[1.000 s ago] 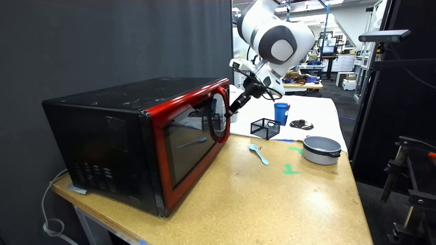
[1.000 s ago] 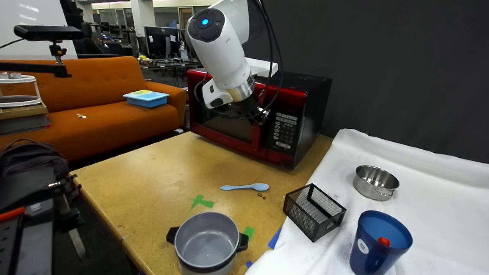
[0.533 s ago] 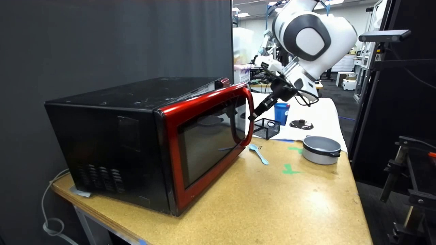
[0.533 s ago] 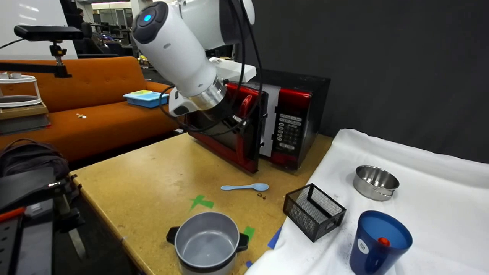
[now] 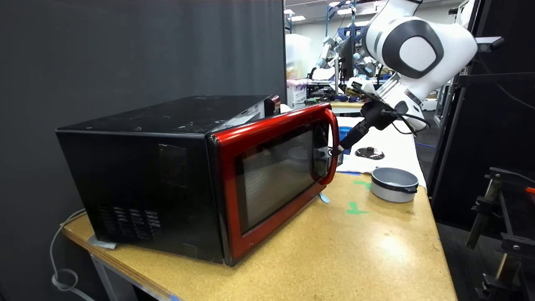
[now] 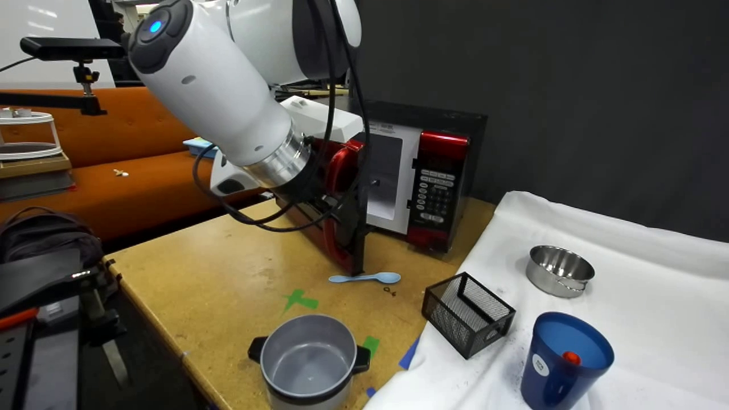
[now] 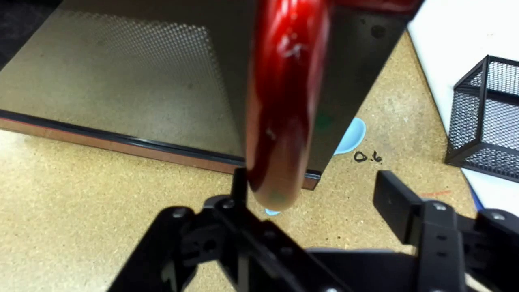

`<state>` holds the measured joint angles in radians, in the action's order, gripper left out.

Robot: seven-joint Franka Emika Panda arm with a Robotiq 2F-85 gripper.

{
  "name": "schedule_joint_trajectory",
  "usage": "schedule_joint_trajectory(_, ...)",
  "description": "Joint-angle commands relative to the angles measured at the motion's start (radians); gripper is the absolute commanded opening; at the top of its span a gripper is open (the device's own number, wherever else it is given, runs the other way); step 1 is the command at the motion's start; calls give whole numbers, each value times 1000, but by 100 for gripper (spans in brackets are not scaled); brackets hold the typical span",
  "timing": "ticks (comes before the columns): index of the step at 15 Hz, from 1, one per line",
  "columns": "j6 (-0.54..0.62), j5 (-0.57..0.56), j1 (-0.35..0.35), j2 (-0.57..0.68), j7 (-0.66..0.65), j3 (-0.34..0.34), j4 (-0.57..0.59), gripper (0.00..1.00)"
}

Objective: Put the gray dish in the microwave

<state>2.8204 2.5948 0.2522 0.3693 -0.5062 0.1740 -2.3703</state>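
The pincer (image 7: 314, 188) is spread wide, nothing gripped, the door handle (image 7: 286, 101) seen between its fingers (image 7: 399, 207) (contact unclear); past the half-open door (image 6: 360, 239), the cavity (image 6: 387, 165) of the microwave (image 6: 435, 193) is shown only in an exterior view; below the pincer, across the tabletop (image 5: 334, 242), the gray dish (image 6: 310, 364) is set upright, handles (image 6: 362, 361) aligned edgeward.

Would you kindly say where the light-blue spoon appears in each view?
In an exterior view: light-blue spoon, below right of centre, only its handle end showing.
In an exterior view: light-blue spoon, below centre.
In the wrist view: light-blue spoon, its bowl right of centre.
Shared landmark: red microwave door handle.
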Motion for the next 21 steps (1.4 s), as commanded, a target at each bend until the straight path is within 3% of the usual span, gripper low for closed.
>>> schedule_joint_trajectory(1,10,-50,-123,-8,31,-105,-2,100)
schedule_joint_trajectory(4,28,-157,-175,-11,0,-169,-13,100)
schedule_joint_trajectory(7,15,-458,-185,-22,-142,-219,-80,100)
schedule_joint_trajectory(8,17,-545,-183,-28,-190,-215,-100,100)
schedule_joint_trajectory(10,68,-599,-168,-37,-227,-188,-115,100)
schedule_joint_trajectory(16,195,-587,-215,-86,-187,-133,-106,100)
schedule_joint_trajectory(21,241,-458,-198,-139,-136,-33,-12,100)
